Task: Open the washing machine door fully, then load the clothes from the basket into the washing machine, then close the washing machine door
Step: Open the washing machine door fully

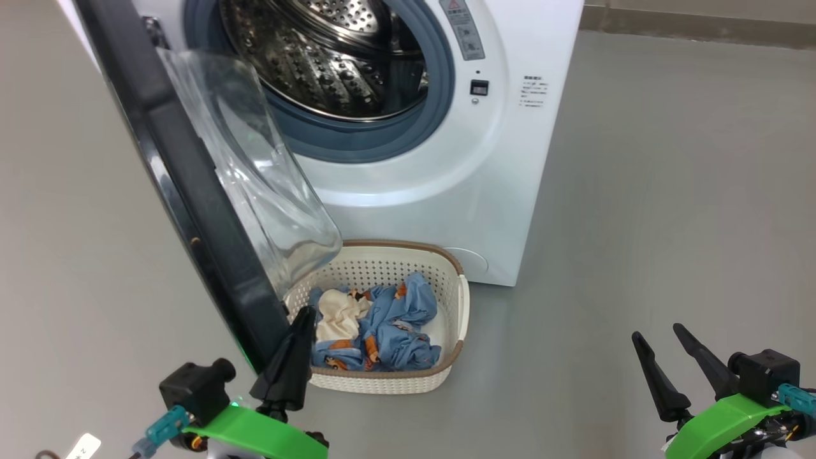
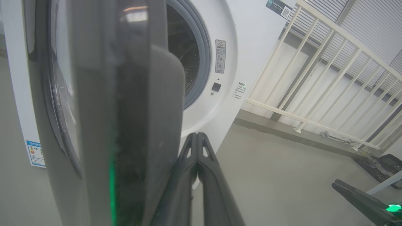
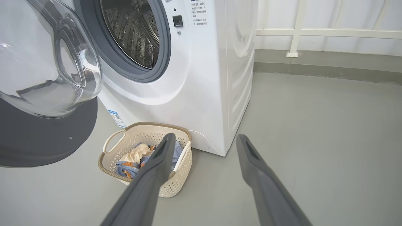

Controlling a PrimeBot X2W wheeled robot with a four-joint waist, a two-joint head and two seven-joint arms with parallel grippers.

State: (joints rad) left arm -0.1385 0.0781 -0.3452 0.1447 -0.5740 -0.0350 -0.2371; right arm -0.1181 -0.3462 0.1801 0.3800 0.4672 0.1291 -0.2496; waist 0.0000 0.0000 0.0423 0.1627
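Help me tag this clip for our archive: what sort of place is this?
Likely a laundry corner in a bare utility or test space: a white front-loading washing machine stands on a plain grey floor, a basket of clothes sits before it, and a white railing runs behind.

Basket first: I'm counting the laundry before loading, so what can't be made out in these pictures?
- Head view: the door and left gripper hide the left end of the basket.
- Same view: the clothes are bunched; count unclear.
- The drum: top cut off by the head view's edge; the door blocks much in the left wrist view.
- The label: print too small.
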